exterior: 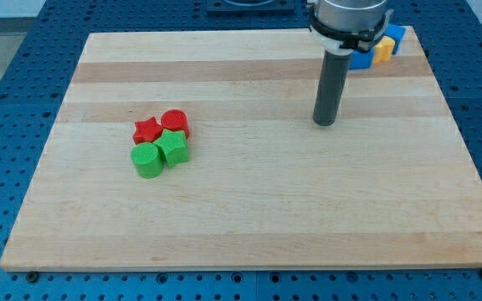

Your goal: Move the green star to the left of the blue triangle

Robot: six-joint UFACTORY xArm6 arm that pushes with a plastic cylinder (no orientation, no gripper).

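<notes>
Well to the view's left of my tip (325,123), slightly lower, the green star (173,148) sits untouched, ridged, wedged among a green cylinder (147,160), red star (146,130) and red cylinder (175,122). Approach step: next, circle behind it. I carry no claw, only a rod. Blue blocks (373,52) lie up-right; the triangle's shape is unclear.

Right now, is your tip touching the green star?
No, my tip stands on bare board, well off to the view's right of the green star.

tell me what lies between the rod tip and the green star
Nothing: in the camera view only bare wooden board runs between my tip and the green star, which sits in the cluster towards the view's left.
</notes>
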